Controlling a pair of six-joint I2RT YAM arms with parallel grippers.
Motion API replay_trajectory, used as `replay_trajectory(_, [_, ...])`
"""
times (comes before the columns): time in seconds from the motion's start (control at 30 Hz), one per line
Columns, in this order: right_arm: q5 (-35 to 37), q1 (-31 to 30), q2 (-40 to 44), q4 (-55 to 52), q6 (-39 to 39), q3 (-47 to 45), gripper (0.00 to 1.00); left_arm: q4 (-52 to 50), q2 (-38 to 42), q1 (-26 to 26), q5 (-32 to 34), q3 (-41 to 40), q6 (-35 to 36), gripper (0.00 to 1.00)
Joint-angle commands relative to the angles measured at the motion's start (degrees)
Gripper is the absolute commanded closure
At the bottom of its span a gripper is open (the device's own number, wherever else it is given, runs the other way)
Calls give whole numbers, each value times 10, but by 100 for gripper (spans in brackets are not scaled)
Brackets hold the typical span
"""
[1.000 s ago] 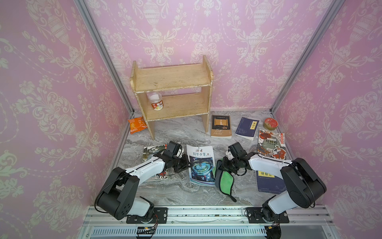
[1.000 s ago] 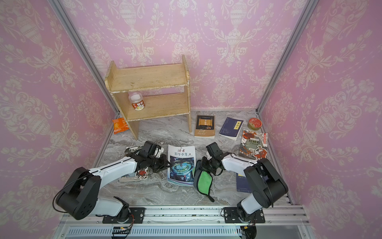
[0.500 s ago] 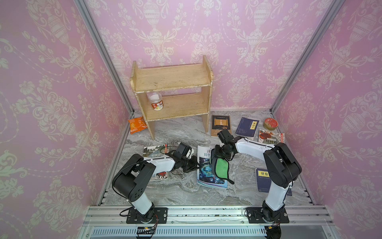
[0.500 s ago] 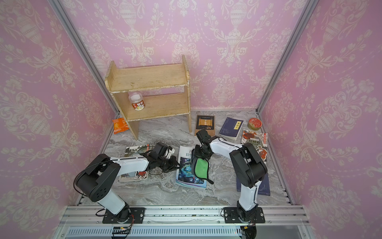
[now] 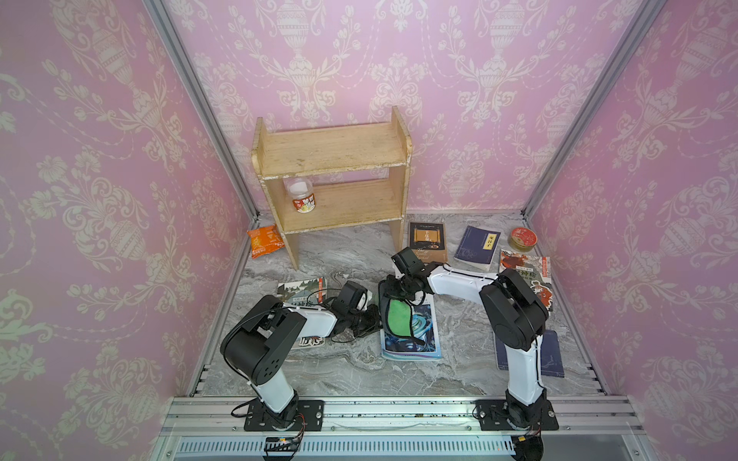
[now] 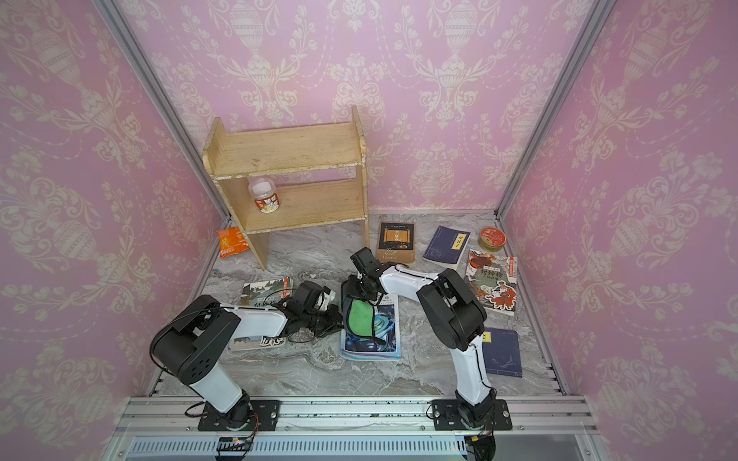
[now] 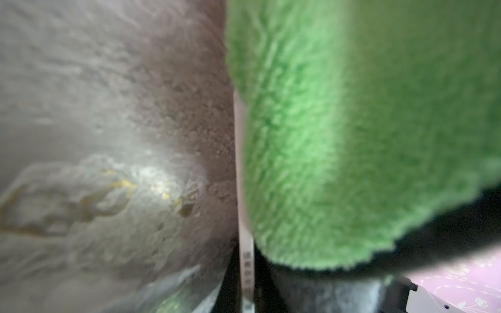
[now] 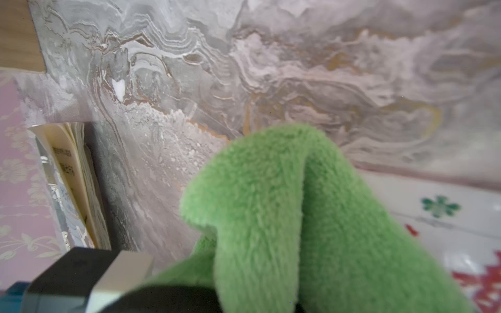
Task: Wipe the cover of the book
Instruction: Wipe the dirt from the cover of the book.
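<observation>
**Cloth on cover, both grippers closed**

The book [image 5: 415,339] lies flat on the marble table [image 5: 339,375] in the centre of the scene, between the two arms. A green cloth [image 5: 397,317] with a dark border is draped over the far left part of its cover and touches it, as both top views show.

The right gripper [image 5: 399,289] stands over the book's far edge, its fingers clenched on the upper end of the cloth. In the right wrist view the cloth [image 8: 298,216] bunches up directly in front of the camera.

The left gripper [image 5: 369,319] lies low at the book's left edge with its fingers closed. Whether they pinch that edge cannot be told. In the left wrist view the cloth [image 7: 352,135] overhangs the book's pale edge.

At the far left, a wooden shelf [image 5: 331,159] holds a jar [image 5: 301,195] on its lower board.
</observation>
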State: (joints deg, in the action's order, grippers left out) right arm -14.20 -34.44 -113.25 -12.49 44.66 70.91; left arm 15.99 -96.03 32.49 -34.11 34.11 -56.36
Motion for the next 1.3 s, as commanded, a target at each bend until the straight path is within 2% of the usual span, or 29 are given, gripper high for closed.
replay_trajectory(0.0, [52, 66, 23, -69, 6, -129, 100, 7, -4, 7, 26, -32, -22, 100])
replay_trajectory(0.1, [77, 94, 55, -74, 2, -170, 100, 27, -16, 7, 19, -37, -30, 100])
replay_trajectory(0.2, [84, 83, 44, -80, 9, -155, 100, 39, -23, 7, 13, -38, -34, 100])
replay_trajectory(0.27, [72, 55, 12, -80, 13, -115, 100, 40, -23, 7, 10, -37, -35, 100])
replay_trajectory(0.4, [35, -27, -81, -95, 18, 28, 100, 33, -17, 8, 12, -37, -33, 100])
replay_trajectory(0.53, [-5, -46, -116, -79, 31, 79, 100, 34, -15, 12, 16, -41, -39, 100])
replay_trajectory(0.67, [8, -7, -75, -75, 18, 9, 100, 53, -17, 14, 20, -52, -53, 100])
replay_trajectory(0.83, [28, 109, 18, -38, 16, -169, 100, 66, -22, 14, 20, -56, -59, 100])
replay_trajectory(0.97, [54, 122, 33, -59, -4, -176, 100, 67, -26, 14, 14, -52, -59, 100])
replay_trajectory(1.07, [42, 94, 3, -54, 12, -128, 100, 63, -26, 14, 8, -48, -57, 100])
replay_trajectory(1.27, [7, -24, -110, -94, 22, 67, 100, 56, -26, 17, 9, -42, -56, 100])
